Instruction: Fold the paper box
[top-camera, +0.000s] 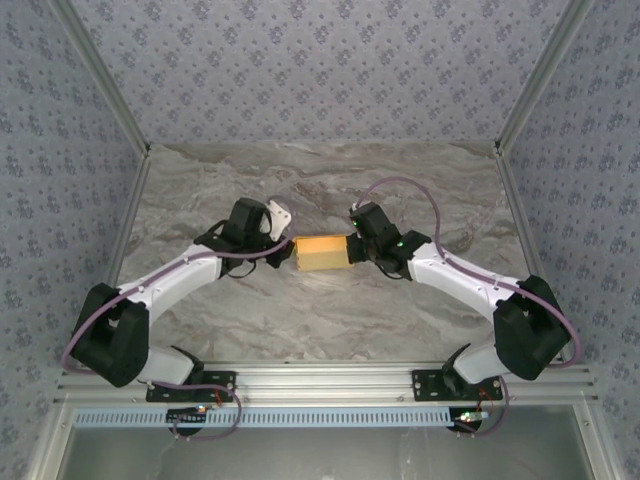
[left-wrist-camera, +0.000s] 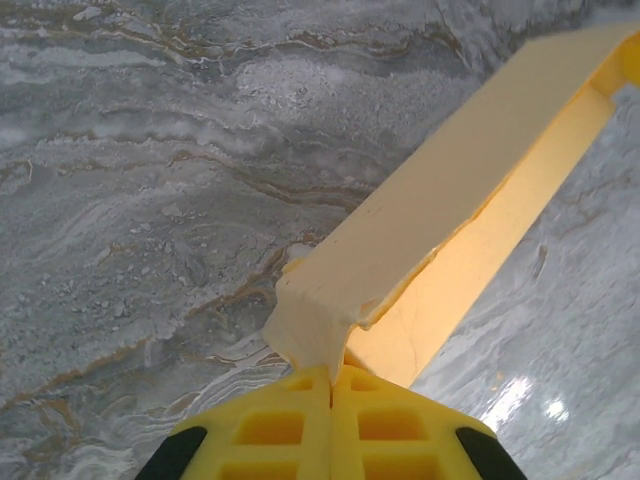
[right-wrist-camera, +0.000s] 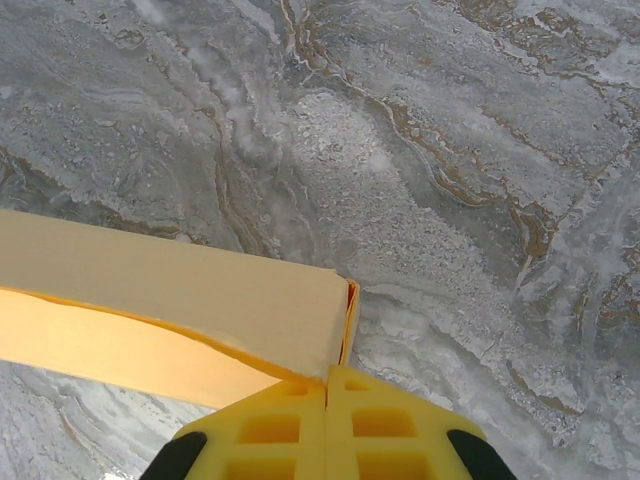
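The yellow-orange paper box (top-camera: 320, 252) hangs above the middle of the marble table, held between both arms. My left gripper (top-camera: 283, 243) pinches its left end and my right gripper (top-camera: 356, 246) pinches its right end. In the left wrist view the yellow fingers (left-wrist-camera: 270, 430) are shut on a crumpled corner flap of the box (left-wrist-camera: 440, 210), which stretches away to the upper right. In the right wrist view the fingers (right-wrist-camera: 380, 425) are shut on the box's corner edge (right-wrist-camera: 200, 290), with the box running off to the left.
The grey marble table (top-camera: 320, 310) spreads below the box. Patterned walls stand at the back and both sides. An aluminium rail (top-camera: 320, 385) with the arm bases runs along the near edge.
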